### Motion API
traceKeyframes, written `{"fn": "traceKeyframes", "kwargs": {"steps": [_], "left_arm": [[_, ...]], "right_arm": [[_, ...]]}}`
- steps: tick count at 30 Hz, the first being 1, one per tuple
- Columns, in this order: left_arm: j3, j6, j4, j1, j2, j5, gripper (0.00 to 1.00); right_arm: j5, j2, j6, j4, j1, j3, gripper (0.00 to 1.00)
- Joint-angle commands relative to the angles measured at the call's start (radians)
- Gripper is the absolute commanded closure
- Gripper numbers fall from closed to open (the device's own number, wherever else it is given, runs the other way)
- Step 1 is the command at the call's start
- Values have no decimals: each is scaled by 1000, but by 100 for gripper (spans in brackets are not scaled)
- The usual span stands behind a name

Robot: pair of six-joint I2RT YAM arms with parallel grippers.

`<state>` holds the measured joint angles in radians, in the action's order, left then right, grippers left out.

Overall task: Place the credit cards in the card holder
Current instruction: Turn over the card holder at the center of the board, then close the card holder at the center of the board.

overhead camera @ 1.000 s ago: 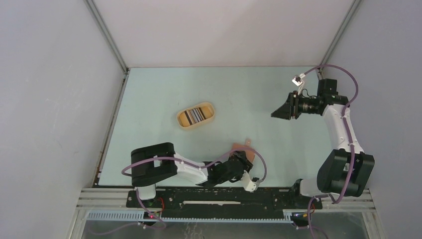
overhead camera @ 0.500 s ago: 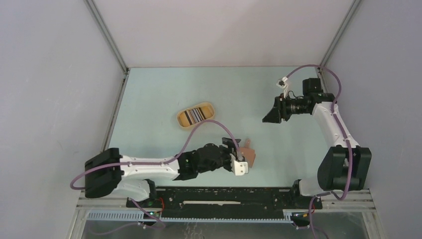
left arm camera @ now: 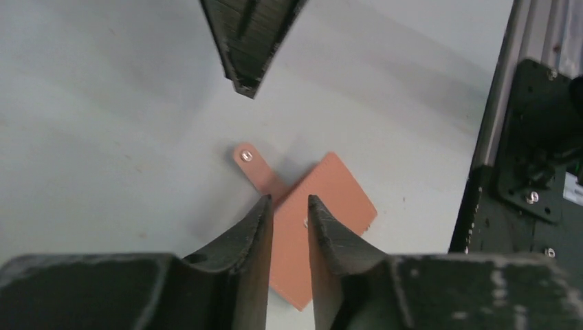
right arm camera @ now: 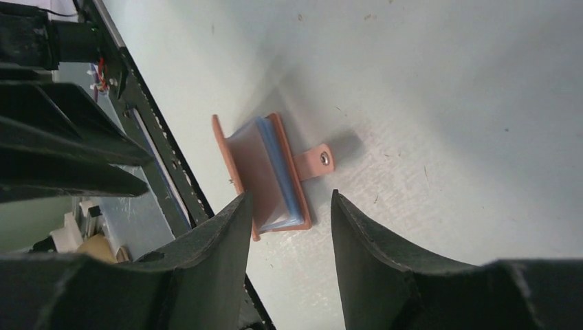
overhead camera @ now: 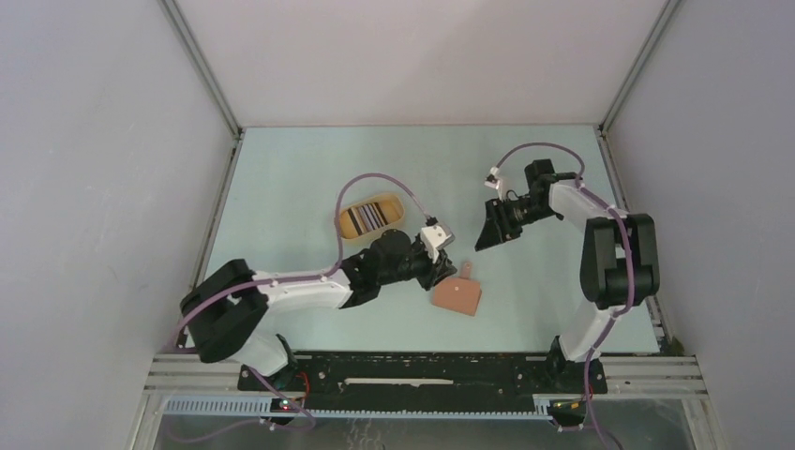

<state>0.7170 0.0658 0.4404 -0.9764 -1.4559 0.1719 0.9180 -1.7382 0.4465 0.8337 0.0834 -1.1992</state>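
Observation:
The reddish-brown card holder (overhead camera: 457, 297) lies on the table with its snap tab (overhead camera: 465, 271) pointing away from the arms. In the right wrist view the card holder (right arm camera: 256, 172) stands slightly ajar, with blue layers showing inside. My left gripper (overhead camera: 442, 276) hovers at its left edge. Its jaws (left arm camera: 289, 199) stand narrowly apart with nothing between them, and the card holder (left arm camera: 330, 206) shows through the gap. My right gripper (overhead camera: 483, 242) hangs open just beyond the tab, with nothing between its fingers (right arm camera: 290, 195). Striped credit cards (overhead camera: 366, 218) lie in the oval tan tray (overhead camera: 397, 208).
The black rail of the arm bases (overhead camera: 422, 370) runs along the near edge. Grey walls enclose the table on the left, back and right. In the left wrist view, one right finger (left arm camera: 251, 41) reaches in from the top.
My left arm rose and turned to hover at the holder's left side, and its jaws narrowed. My right gripper came left and down towards the holder. The holder shifted slightly.

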Motion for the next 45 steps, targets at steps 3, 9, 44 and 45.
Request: {"fn": "traceKeyframes", "kwargs": {"steps": [3,9,44,45], "left_arm": [[38,198,39,-7,-115,99,77],[23,298,69,9,-166,84,78],[157,379,-111,39,-340,144,98],[156,379,-111,39,-340,144,98]], "right_arm": [[-35,-112,-13,31,48,-72,46],[-55,-164,-18,35,58,-84,46],[48,-367,-29,142,66,-172,76],[50,-367,-27,145,64,-172,77]]}}
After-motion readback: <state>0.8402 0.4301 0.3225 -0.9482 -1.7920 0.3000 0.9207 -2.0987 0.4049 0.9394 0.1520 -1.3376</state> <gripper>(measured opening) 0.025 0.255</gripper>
